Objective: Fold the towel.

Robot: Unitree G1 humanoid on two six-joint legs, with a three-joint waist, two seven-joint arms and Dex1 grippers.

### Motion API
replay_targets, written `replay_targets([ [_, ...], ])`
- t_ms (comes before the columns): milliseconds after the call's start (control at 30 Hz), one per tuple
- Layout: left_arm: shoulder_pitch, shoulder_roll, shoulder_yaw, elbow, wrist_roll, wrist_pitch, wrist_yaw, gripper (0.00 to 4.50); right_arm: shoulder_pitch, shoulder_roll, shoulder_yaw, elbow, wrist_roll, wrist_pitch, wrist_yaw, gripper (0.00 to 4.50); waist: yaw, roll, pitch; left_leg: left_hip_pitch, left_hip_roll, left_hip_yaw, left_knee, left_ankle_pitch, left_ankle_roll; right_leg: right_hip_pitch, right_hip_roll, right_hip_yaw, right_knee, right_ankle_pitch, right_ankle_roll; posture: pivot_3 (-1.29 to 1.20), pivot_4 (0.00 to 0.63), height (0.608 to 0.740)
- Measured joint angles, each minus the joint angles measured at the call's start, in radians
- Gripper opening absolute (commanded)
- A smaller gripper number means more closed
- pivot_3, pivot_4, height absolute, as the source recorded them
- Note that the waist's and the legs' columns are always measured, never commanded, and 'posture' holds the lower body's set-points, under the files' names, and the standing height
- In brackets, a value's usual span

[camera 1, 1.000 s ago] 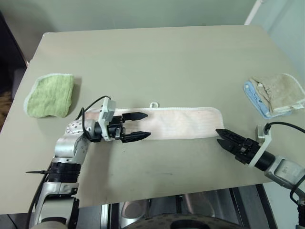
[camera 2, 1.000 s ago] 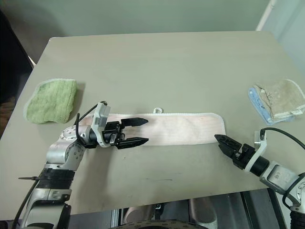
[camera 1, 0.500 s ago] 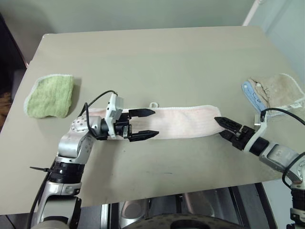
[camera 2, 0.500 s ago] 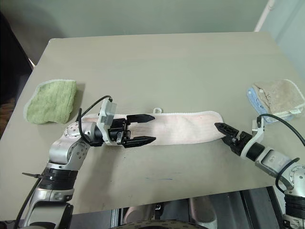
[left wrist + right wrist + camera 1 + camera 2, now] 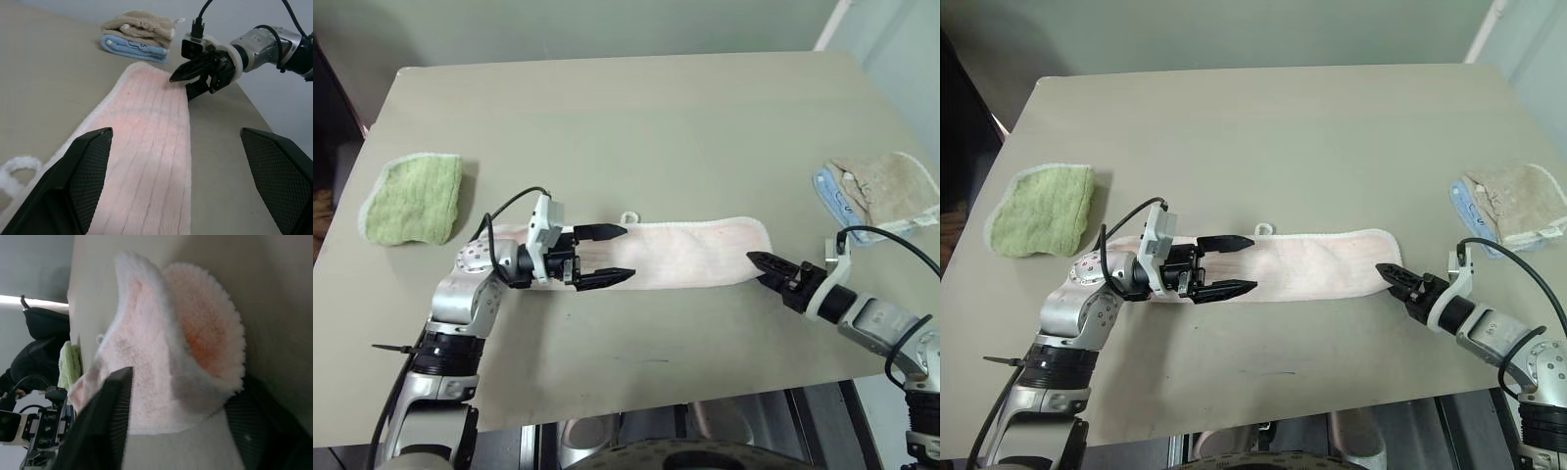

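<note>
The towel [image 5: 675, 253] lies as a long strip across the near middle of the desk [image 5: 636, 127]. My left hand [image 5: 607, 255] hovers wide open over its left end. My right hand [image 5: 766, 266] pinches its right end, fingers closing on the edge.

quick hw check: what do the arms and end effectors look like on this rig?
Both arms are silver-grey metal with black joint bands. Each end effector, left and right, has two black pointed fingers with ridged pads, on a black wrist block. A white camera bracket sits on each wrist, fed by a looping black cable. The left arm carries a black zip tie lower down.
</note>
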Motion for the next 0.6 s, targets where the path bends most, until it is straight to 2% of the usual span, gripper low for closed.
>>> replay_targets([
  [167,0.0,0.0,0.0,0.047,0.013,-0.041,-0.019,4.5,-0.006,0.0,0.001,0.012,-0.002,-0.013,0.001,0.15,0.0,0.0,0.0,0.0,0.0,0.0,0.0,-0.002,0.001,0.0,0.0,0.0,0.0,-0.001,0.002,0.0,0.15,0.74],
  [333,-0.006,-0.002,0.001,0.117,0.034,-0.099,-0.031,4.5,0.005,-0.001,-0.01,0.011,-0.004,-0.028,0.012,0.07,0.002,0.0,0.0,0.0,0.0,0.0,0.0,-0.004,0.001,0.0,-0.001,-0.001,0.0,-0.001,0.002,0.0,0.15,0.74],
  [600,-0.064,-0.015,0.023,0.417,0.139,-0.321,-0.013,4.5,0.118,-0.058,-0.1,-0.015,-0.013,-0.033,0.065,0.07,0.016,0.0,0.0,-0.001,-0.001,0.001,0.0,-0.005,0.002,0.0,-0.003,-0.001,0.0,-0.005,0.0,0.0,0.15,0.74],
])
